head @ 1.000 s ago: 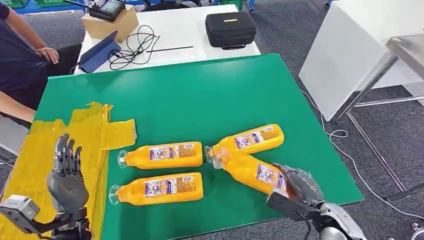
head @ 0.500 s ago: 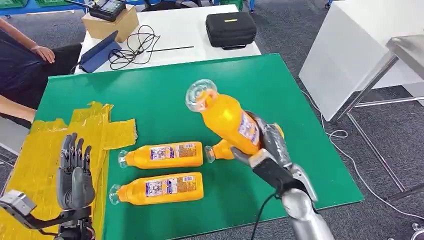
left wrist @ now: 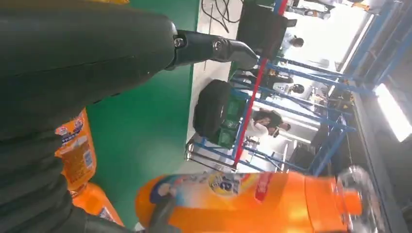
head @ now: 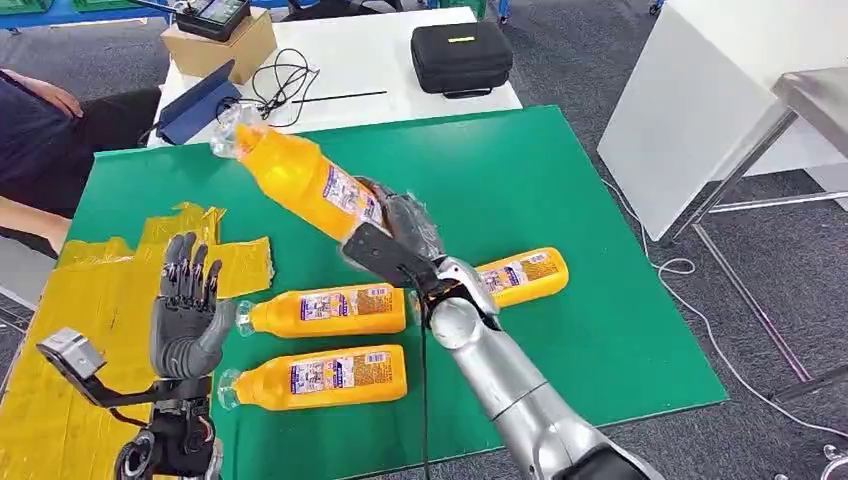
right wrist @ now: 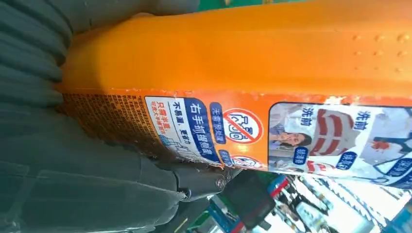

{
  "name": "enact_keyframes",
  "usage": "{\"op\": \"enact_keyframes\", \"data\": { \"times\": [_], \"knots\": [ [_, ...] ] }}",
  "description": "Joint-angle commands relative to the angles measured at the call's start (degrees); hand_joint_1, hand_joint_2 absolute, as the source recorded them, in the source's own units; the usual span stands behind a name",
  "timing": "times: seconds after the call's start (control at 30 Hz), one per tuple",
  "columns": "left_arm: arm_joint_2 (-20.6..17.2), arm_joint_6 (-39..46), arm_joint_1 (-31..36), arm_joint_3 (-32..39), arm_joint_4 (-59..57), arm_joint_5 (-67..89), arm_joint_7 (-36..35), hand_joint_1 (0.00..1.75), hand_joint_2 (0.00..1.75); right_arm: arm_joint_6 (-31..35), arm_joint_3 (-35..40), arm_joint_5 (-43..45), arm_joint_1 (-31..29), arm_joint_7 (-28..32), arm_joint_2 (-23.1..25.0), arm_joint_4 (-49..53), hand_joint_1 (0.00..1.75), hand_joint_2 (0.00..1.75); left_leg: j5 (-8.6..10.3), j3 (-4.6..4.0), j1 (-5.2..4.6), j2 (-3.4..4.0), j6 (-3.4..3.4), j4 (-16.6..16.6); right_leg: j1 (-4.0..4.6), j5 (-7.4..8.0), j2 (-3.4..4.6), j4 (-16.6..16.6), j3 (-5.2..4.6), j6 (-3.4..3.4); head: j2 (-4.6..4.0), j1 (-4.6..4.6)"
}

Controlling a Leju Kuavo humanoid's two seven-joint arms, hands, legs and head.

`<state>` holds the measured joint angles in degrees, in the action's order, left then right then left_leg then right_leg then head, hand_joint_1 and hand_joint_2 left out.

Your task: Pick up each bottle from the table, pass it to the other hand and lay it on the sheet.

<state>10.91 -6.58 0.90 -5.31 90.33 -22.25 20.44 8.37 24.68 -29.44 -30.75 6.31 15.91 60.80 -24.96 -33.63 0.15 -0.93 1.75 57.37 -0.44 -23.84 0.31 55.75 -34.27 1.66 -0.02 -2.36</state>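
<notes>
Green table [head: 560,190] w/ a white desk behind it, grey carpet around. Right hand [head: 395,235] is clamped on the base end of an orange plastic bottle with clear cap and printed label [head: 300,180], held in the air over the table's middle, tilted, cap end pointing up and away toward the robot's left. Left hand [head: 187,315] is up near the table's left side, palm toward the bottle, fingers apart, holding nothing; a clear gap between it and the bottle.

Handling, as a guess: bottle looks full, so fairly heavy and cap-end-heavy when gripped at the base; rigid enough not to crush, but smooth plastic and glossy label prob. slippery. Best take for the left hand is round the mid-body on the label band, above the right hand's grip, not the narrow neck.

Three more orange bottles lie flat on the table: two [head: 325,311] [head: 318,377] side by side nr the left hand, one [head: 520,274] beyond the right arm. Crumpled yellow sheet [head: 90,300] covers the table's left edge, under the left hand.
</notes>
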Motion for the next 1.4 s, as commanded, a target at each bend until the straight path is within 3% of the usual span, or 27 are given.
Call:
{"op": "enact_keyframes", "data": {
  "times": [0.03, 0.43, 0.7, 0.87, 1.23, 1.27, 1.3, 1.4],
  "knots": [
    [-1.2, 1.4, 5.7, -3.1, -7.1, -0.9, -0.5, 0.00, 1.75, 0.8, 6.3, -3.1, -7.4, -1.9, 3.9, -12.6, 1.75, 1.75, -0.03, 0.16, 0.00, 0.09, -0.09, 0.0, 0.01, -0.03, 0.01, 0.0, 0.14, -0.05, 0.00, 0.00],
    [-0.9, 1.2, 6.3, -2.5, -6.9, -1.6, -1.1, 0.00, 1.75, 0.1, 11.0, -5.4, -7.1, -4.3, 4.1, -14.2, 1.75, 1.75, -0.04, 0.17, 0.01, 0.03, -0.07, 0.0, 0.03, -0.04, -0.05, 0.0, 0.15, -0.03, 0.00, 0.02],
    [-0.5, -0.3, 5.2, -0.3, -4.8, -4.8, -1.9, 0.00, 1.75, 1.0, 21.5, -15.5, -2.2, -7.6, 4.1, -16.6, 1.75, 1.75, -0.07, 0.31, 0.04, 0.09, -0.11, -0.1, 0.06, -0.06, 0.00, -0.1, 0.28, -0.06, 0.00, 0.00],
    [-0.5, 0.0, 5.3, 0.3, -4.2, -5.9, -3.2, 0.00, 1.75, 1.9, 28.9, -21.3, 0.5, -10.2, 4.1, -13.0, 1.75, 1.75, -0.04, 0.12, 0.06, 0.06, -0.07, 0.0, 0.07, -0.02, 0.00, -0.1, 0.09, -0.04, 0.00, 0.00],
    [-0.3, -1.3, 3.3, 0.6, -2.6, -6.7, -3.8, 0.00, 1.75, -0.8, 27.9, -25.5, 3.5, -9.6, 3.5, -8.6, 1.75, 1.75, -0.04, 0.12, 0.06, -0.06, -0.08, -0.1, 0.08, -0.07, -0.15, -0.1, 0.11, -0.04, 0.00, 0.00],
    [-0.3, -1.3, 3.3, 0.5, -2.6, -6.7, -3.8, 0.12, 1.75, -0.8, 27.8, -25.5, 3.5, -9.6, 3.5, -8.6, 1.75, 1.75, -0.02, 0.05, 0.04, -0.05, -0.07, -0.1, 0.05, -0.04, -0.12, -0.1, 0.02, -0.03, 0.00, 0.02],
    [-0.4, -1.4, 3.2, 0.3, -2.6, -6.6, -3.7, 1.75, 1.75, -0.8, 27.5, -25.5, 3.4, -9.7, 3.4, -8.5, 1.75, 1.75, -0.05, 0.14, 0.06, -0.09, -0.10, -0.1, 0.07, -0.10, -0.19, -0.1, 0.14, -0.05, 0.00, 0.00],
    [-0.5, -1.4, 3.2, 0.3, -2.7, -6.6, -3.7, 1.75, 1.75, -0.8, 27.3, -25.4, 3.3, -9.7, 3.3, -8.5, 1.75, 1.75, -0.05, 0.17, 0.08, -0.11, -0.11, -0.1, 0.10, -0.10, -0.21, -0.1, 0.18, -0.06, 0.00, 0.00]
  ]
}}
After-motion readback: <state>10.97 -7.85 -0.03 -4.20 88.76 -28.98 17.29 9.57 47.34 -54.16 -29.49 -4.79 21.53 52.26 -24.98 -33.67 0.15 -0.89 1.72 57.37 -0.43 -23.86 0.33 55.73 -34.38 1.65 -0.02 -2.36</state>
